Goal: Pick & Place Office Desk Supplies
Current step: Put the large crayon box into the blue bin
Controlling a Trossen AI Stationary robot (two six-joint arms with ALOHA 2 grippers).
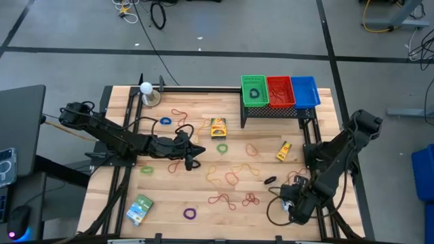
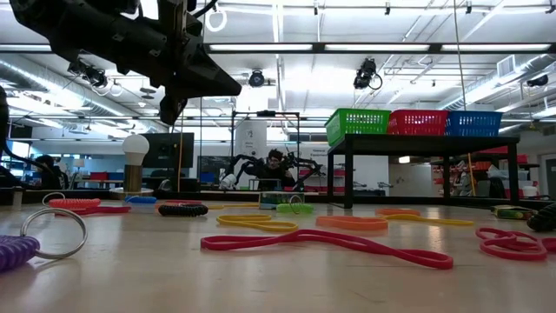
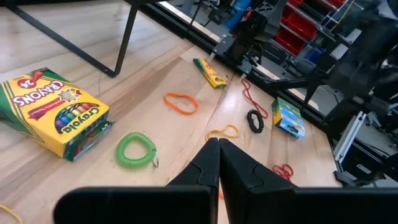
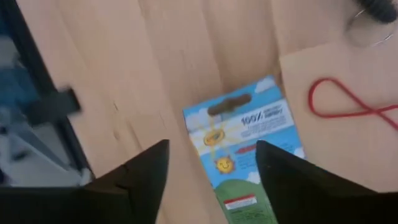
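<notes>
The green-blue packet (image 4: 249, 124) lies flat on the wood with its printed face up. In the high view it is in the lower right of the frame, close to the table's right edge. In the right wrist view its long axis runs away from the camera, tilted slightly off the line of the fingers. Its green end is nearest the lens and its blue end is farther off. A red rubber-band loop (image 4: 348, 102) lies just beside it, apart from it.

The right gripper (image 4: 212, 149) hangs over this packet with its two fingers spread wide. One finger stands clear of the packet's edge and the other covers part of it. The claw grips nothing.

Further out, a small yellow crayon box (image 1: 283, 150) lies right of centre, its long axis slanting from lower left to upper right. The yellow crayon box (image 1: 218, 127) sits above centre, its long axis running up and down the frame. A green coil ring (image 1: 222, 147) lies just below the box. A second packet (image 1: 140, 209) rests in the lower left, also slanted.

The left gripper (image 1: 192, 157) is left of centre, raised above the table. Its fingers are pressed together on nothing.

Green, red and blue bins (image 1: 280, 91) stand on a black rack at the upper right.
</notes>
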